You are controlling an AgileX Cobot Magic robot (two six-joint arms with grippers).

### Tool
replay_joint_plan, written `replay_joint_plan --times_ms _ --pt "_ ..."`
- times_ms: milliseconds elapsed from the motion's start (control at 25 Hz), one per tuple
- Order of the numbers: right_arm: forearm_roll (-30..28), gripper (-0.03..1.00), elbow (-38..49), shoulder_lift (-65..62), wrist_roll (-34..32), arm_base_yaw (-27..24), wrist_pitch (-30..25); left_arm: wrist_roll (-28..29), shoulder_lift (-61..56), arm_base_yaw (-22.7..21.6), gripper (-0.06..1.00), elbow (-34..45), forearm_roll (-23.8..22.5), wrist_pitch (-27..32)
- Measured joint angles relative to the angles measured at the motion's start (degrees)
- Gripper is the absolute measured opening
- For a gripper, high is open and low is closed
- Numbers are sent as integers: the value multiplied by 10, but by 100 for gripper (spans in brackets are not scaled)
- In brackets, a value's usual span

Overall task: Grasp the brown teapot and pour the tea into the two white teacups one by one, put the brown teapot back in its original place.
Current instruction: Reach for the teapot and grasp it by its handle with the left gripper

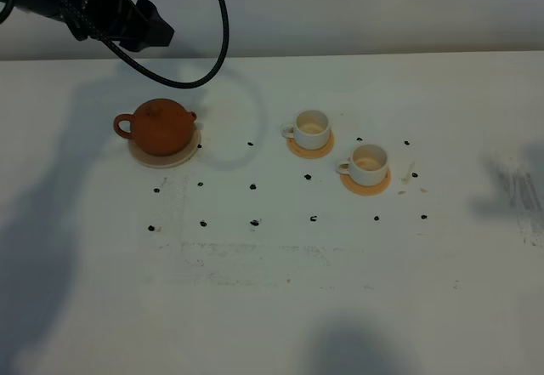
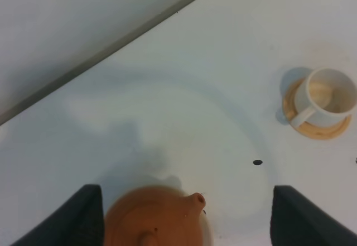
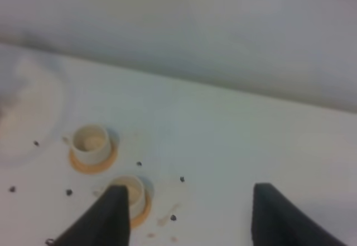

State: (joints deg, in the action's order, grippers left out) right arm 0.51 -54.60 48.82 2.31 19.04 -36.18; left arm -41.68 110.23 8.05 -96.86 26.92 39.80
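The brown teapot (image 1: 157,127) sits on the pale beige disc (image 1: 172,158) at the left, handle to the left and spout to the right. It also shows in the left wrist view (image 2: 150,221). The two white teacups (image 1: 312,124) (image 1: 368,159) stand on orange-tan coasters (image 1: 310,147) at centre right. Their insides look pale tan; no dark tea shows. My left gripper (image 2: 187,188) is open and empty, above and behind the teapot; its arm (image 1: 119,18) is at the top left. My right gripper (image 3: 189,187) is open and empty, off to the right of the cups (image 3: 90,140) (image 3: 131,193).
Small black marks (image 1: 252,187) dot the white table (image 1: 272,290) in rows around the teapot and cups. A black cable (image 1: 223,26) loops down from the left arm behind the teapot. The table's back edge meets a grey wall.
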Motion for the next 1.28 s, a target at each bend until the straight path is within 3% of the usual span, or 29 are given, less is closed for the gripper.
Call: replay_joint_plan --times_ms 160,360,640,880,1280 --pt "6 47 58 -123 -3 0 -13 1 0 0 60 0 0 -2" --pt "6 47 104 -217 -5 0 -87 7 0 0 60 0 0 -2" --pt "23 45 154 -279 -16 0 -158 8 0 0 60 0 26 -3" --pt "25 44 216 -327 -16 0 -182 6 0 2 60 0 30 -6" --pt "24 43 229 -428 -16 0 -262 6 0 2 60 0 30 -9"
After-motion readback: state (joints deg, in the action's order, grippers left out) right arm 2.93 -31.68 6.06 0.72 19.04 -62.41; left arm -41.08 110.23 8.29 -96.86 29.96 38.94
